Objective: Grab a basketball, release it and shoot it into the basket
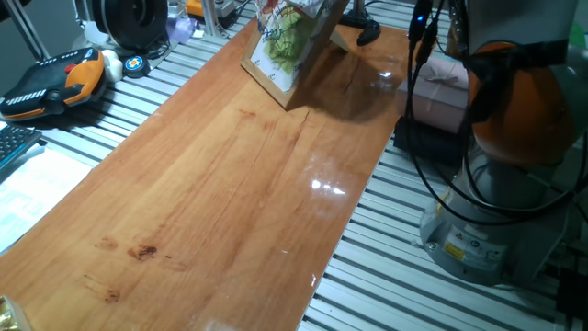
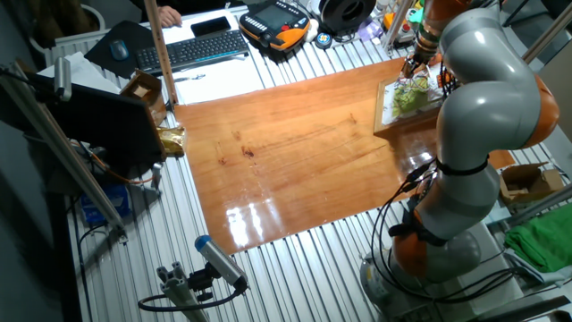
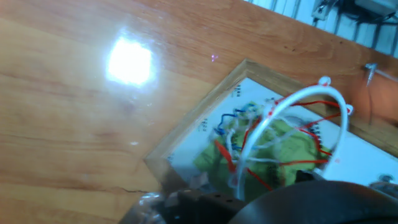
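Basket (image 3: 292,134) on its tilted wood-framed board (image 1: 287,57) stands at the far end of the wooden tabletop (image 1: 230,193), close to that edge, with bare boards stretching away below; gripper (image 2: 416,63) hovers right over the hoop, jaw opening hidden, and no basketball shows

Surface (image 1: 230,184): warm orange-brown wood with fine darker grain lines and a few small dark knots, glossy white glare patches. Board (image 3: 205,130): pale wood frame around a white panel bearing a yellow-green drawing with blue and orange-red strokes. Basket (image 3: 292,134): whitish ring with thin red wires and a whitish net. Arm (image 2: 483,98): light grey shells with orange joint bands. Handheld device (image 1: 55,81): orange and black, with striped edging. Keyboard (image 2: 192,49): black.
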`<state>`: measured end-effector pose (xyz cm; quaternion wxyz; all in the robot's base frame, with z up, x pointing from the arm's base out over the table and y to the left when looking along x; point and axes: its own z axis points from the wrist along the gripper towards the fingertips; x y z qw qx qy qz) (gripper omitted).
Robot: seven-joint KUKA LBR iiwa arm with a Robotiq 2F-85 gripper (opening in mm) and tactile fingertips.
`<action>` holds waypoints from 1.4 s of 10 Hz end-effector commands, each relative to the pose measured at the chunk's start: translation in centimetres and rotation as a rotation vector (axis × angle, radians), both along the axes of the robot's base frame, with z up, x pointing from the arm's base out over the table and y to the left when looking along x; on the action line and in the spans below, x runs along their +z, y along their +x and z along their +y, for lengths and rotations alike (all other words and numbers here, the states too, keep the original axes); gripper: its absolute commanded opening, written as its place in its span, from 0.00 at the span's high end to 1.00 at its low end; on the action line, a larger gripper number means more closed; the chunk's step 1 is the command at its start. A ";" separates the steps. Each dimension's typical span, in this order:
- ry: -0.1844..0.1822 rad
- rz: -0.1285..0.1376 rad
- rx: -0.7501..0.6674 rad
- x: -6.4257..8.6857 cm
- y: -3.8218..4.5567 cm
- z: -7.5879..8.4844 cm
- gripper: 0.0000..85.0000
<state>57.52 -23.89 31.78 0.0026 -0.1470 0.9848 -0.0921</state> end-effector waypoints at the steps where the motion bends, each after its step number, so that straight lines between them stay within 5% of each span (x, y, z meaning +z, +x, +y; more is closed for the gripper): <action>1: -0.010 0.006 -0.006 0.0 0.41 1.3 0.57; 3: 0.007 0.034 -0.014 -0.1 1.69 2.7 0.99; 10: -0.017 0.032 -0.058 -0.5 2.38 2.7 0.99; 14: 0.001 0.054 -0.068 -0.8 2.53 3.0 0.99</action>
